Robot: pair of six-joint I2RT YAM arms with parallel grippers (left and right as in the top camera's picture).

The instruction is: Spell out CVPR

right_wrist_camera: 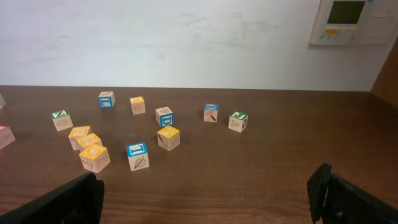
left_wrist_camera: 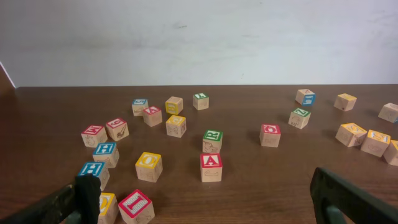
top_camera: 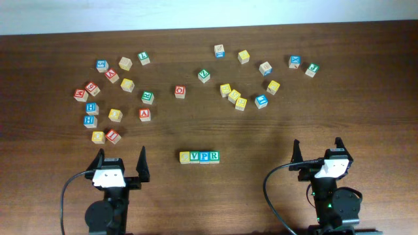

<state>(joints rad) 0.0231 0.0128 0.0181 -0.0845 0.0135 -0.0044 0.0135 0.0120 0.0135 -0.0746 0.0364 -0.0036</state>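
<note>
Dark wood table w/ CVPR row and scattered letter blocks, white wall behind.

CVPR row: yellow-faced C cube, green V cube, blue P cube and green R cube. All flat, letters up, touching side by side in one straight line, near front-centre of bench.

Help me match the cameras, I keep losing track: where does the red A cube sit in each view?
Overhead: the red A cube lies left of centre, among the left cluster.
Left wrist: the red A cube is in the lower middle, its A facing the camera.
Right wrist: not in it.
Shared landmark: the green-topped cube, upper centre overhead, right of centre on the left wrist, far left on the right wrist.
</note>
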